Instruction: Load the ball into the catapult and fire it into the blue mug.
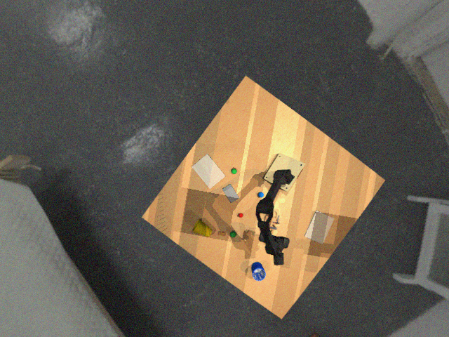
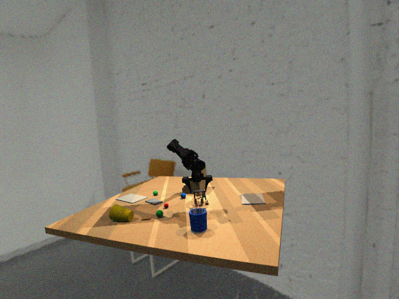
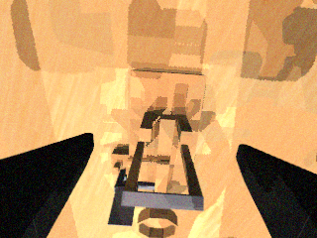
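Observation:
The small catapult (image 1: 277, 219) (image 2: 200, 202) stands on the table in front of the arm; its grey crossbar and side rails show in the wrist view (image 3: 162, 200). A brown hollow ring (image 3: 158, 223) shows just below the crossbar, with no ball visible in it. My gripper (image 2: 197, 190) (image 3: 165, 145) is open and empty above the catapult, one finger to each side. The blue mug (image 1: 258, 271) (image 2: 197, 220) stands upright beyond the catapult from the arm base. A blue ball (image 1: 260, 194) (image 2: 182, 195) and a red ball (image 1: 240, 215) (image 2: 166, 205) lie on the table; I cannot tell which ball is meant.
Two green balls (image 1: 233, 170) (image 1: 233, 234), a yellow cylinder (image 1: 202, 228) (image 2: 120, 213) on its side, a small brown block (image 1: 221, 233), a grey pad (image 1: 228, 190) and two pale sheets (image 1: 208, 170) (image 1: 318, 226) lie around. The arm's base plate (image 1: 295, 166) is behind.

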`<state>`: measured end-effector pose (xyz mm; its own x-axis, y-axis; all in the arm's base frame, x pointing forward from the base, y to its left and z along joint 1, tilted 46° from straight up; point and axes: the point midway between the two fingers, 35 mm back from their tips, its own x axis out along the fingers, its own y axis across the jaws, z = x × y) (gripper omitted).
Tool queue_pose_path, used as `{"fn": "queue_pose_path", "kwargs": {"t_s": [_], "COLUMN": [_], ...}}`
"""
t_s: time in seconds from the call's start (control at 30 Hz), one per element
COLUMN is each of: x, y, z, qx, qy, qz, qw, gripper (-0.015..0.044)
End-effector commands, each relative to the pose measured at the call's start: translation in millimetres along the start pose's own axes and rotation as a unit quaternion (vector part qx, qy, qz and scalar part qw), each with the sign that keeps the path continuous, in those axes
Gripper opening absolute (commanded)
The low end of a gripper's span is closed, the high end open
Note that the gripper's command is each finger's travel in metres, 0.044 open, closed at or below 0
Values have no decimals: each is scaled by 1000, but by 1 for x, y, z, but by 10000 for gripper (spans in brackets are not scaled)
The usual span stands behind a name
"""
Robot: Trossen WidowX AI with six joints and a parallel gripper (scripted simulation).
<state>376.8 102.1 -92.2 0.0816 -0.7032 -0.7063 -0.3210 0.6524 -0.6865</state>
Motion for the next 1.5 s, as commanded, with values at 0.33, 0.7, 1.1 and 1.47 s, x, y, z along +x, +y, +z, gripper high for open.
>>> {"fn": "queue_pose_path", "kwargs": {"t_s": [0.33,0.7,1.1,1.47], "x": [36,54,73,77], "y": [-3,-3,-3,-3], "z": [-5,-5,-6,-6], "qx": [-3,-3,-3,0], "qy": [10,10,10,10], "qz": [-3,-3,-4,-2], "qw": [1000,1000,1000,1000], "gripper": [440,440,440,335]}}
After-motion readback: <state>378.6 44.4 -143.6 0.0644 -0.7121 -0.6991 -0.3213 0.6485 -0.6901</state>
